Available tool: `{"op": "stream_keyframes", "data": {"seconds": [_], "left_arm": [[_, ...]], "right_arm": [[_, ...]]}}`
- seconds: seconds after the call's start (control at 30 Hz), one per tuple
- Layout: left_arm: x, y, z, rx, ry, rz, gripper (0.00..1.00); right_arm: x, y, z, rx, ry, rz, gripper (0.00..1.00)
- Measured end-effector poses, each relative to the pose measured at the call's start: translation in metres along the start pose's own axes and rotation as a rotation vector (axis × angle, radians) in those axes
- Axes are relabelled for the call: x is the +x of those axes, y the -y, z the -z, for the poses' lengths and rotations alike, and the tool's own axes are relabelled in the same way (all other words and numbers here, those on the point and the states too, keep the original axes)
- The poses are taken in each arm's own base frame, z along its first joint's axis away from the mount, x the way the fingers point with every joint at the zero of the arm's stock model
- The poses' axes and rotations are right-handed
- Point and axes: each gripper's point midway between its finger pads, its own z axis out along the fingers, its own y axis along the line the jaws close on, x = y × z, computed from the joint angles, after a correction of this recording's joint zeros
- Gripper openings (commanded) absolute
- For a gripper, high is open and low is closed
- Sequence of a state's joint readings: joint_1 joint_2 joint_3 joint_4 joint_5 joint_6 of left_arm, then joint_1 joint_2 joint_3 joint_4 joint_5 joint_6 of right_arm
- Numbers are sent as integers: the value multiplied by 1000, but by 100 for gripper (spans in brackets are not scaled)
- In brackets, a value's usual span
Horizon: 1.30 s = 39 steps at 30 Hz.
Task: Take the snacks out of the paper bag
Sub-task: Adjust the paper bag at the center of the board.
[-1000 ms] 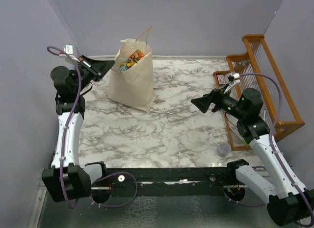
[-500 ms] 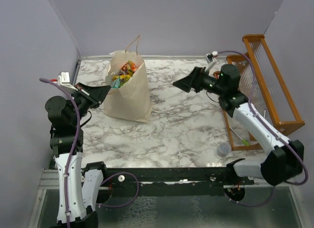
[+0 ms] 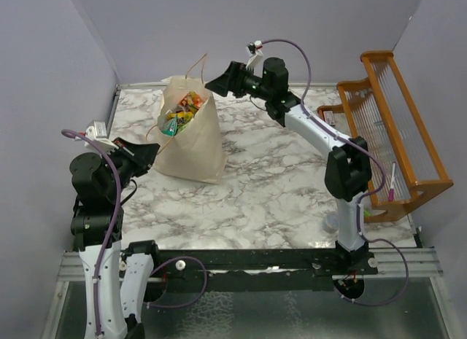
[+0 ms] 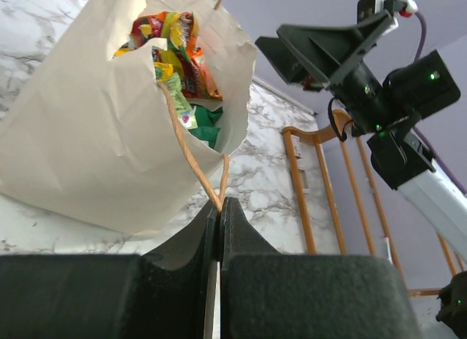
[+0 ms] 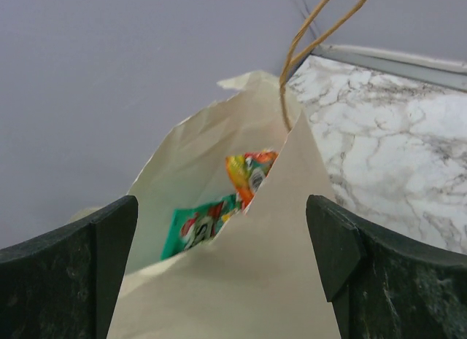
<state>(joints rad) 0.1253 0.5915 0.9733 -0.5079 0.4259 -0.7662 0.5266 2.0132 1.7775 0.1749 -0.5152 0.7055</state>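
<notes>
The cream paper bag (image 3: pixel 191 138) stands open at the back left of the marble table, tilted toward the left. Snacks (image 3: pixel 180 113) in orange, yellow and green fill its mouth; they show in the left wrist view (image 4: pixel 179 51) and the right wrist view (image 5: pixel 219 208). My left gripper (image 3: pixel 151 149) is shut on the bag's near tan loop handle (image 4: pixel 191 153), at the bag's left side. My right gripper (image 3: pixel 213 82) is open, just right of and above the bag's rim, jaws wide but still short of the bag. The far handle (image 3: pixel 198 62) stands up free.
A wooden rack (image 3: pixel 394 127) stands along the right edge with pens (image 3: pixel 391 184) in it. A small grey cap (image 3: pixel 332 222) lies by the right arm's base. Purple walls close the back and sides.
My right arm has swung far left and back, from mid-right to the bag's mouth. My left gripper has pulled back and down toward the near left, tilting the bag.
</notes>
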Motion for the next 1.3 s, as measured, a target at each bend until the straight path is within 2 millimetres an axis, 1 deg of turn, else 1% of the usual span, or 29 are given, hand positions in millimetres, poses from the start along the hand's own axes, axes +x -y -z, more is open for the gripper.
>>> {"op": "stream_keyframes", "data": {"seconds": [0.07,0.17,0.23,0.37,0.43,0.5,0.53,0.57,0.6,0.63,0.67,0.7,0.73,0.8,0.87,0.97,1.03,1.07,1.1,1.13,1.17,1.27,1.3], "left_arm": [[-2,-3,3,-29,7,-26,0],[-5,-5,7,-60,22,-56,0],[-6,-7,8,-73,26,-70,0],[-3,-12,9,-101,17,-79,0],[-2,-14,8,-110,13,-82,0],[-3,-15,8,-121,11,-89,0],[-4,-15,9,-124,14,-92,0],[-5,-15,9,-128,16,-95,0],[-7,-14,9,-134,19,-98,0],[-10,-14,9,-139,25,-100,0],[-13,-13,9,-143,32,-102,0],[-16,-12,8,-149,38,-103,0],[-20,-12,7,-156,46,-104,0],[-29,-10,4,-168,58,-106,0],[-38,-7,-2,-175,70,-110,0],[-58,-4,-15,-198,85,-127,0],[-74,2,-22,-204,105,-143,0],[-84,4,-29,-211,112,-153,0],[-92,3,-34,-227,123,-172,0],[-92,3,-34,-227,123,-172,0],[-104,3,-48,-245,120,-180,0],[-122,2,-63,-278,137,-201,0],[-127,0,-69,-288,140,-207,0]], "right_arm": [[-4,14,-22,3,14,7,97],[-7,26,-44,-4,31,18,95],[-9,33,-56,-5,47,25,90],[-6,38,-80,-24,76,34,66],[-3,36,-91,-44,84,27,61],[1,36,-95,-51,88,12,55],[1,36,-95,-51,91,2,49],[1,35,-96,-52,97,-4,41],[-1,34,-97,-55,107,-4,26],[-3,32,-97,-57,119,0,16],[-6,31,-97,-56,129,1,9],[-11,31,-98,-50,144,8,4],[-14,31,-98,-44,156,7,2],[-17,33,-96,-29,170,12,1],[-13,36,-91,-2,161,7,1],[-6,36,-71,44,139,-6,1],[-5,29,-56,57,130,7,1],[-6,25,-50,59,128,13,1],[-7,20,-43,63,125,21,1],[-6,15,-34,67,117,26,1],[-5,12,-29,69,109,24,1],[12,0,-6,60,68,6,1],[20,-4,3,50,53,-4,1]]}}
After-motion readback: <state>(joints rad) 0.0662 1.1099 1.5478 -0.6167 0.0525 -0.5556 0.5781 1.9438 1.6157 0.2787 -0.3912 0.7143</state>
